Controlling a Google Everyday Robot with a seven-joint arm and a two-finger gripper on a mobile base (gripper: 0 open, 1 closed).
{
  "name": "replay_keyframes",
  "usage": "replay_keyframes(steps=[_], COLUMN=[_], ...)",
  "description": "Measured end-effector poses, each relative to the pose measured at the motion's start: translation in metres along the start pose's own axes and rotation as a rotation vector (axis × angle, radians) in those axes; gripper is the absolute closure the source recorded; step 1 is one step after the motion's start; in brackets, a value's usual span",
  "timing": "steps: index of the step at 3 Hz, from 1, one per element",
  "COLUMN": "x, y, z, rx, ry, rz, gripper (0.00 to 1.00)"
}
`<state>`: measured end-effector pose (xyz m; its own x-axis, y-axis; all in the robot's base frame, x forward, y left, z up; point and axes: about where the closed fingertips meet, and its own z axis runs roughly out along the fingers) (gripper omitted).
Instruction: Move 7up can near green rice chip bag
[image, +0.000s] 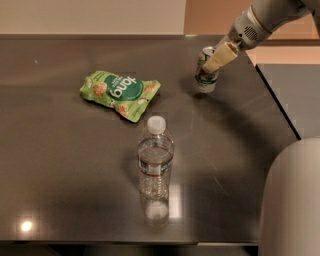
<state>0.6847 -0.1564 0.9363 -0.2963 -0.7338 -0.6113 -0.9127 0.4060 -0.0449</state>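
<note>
The 7up can (204, 77), silver-white with green markings, is at the back right of the dark table, tilted a little. My gripper (213, 61) reaches in from the upper right and is shut on the can's upper part; a cream finger (220, 55) lies across its right side. The green rice chip bag (120, 94) lies flat on the table to the left of the can, about a bag's width away from it.
A clear plastic water bottle (155, 159) with a white cap stands upright in the middle front of the table (60, 165). The table's right edge runs diagonally past the can. A pale rounded part of the robot (292, 200) fills the lower right corner.
</note>
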Motion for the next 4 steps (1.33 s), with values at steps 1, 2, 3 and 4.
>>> replay_keyframes(steps=[1,2,3,4], x=[-0.024,-0.040,-0.051,-0.060], y=[0.026,0.054,0.074,0.084], z=[0.008,0.024,0.041,0.054], rx=[-0.062,-0.127,-0.174,-0.200], ry=[-0.007,0.002,0.015,0.026], rz=[-0.066,-0.125,-0.171,-0.201], gripper=[1.00,1.00,1.00,1.00])
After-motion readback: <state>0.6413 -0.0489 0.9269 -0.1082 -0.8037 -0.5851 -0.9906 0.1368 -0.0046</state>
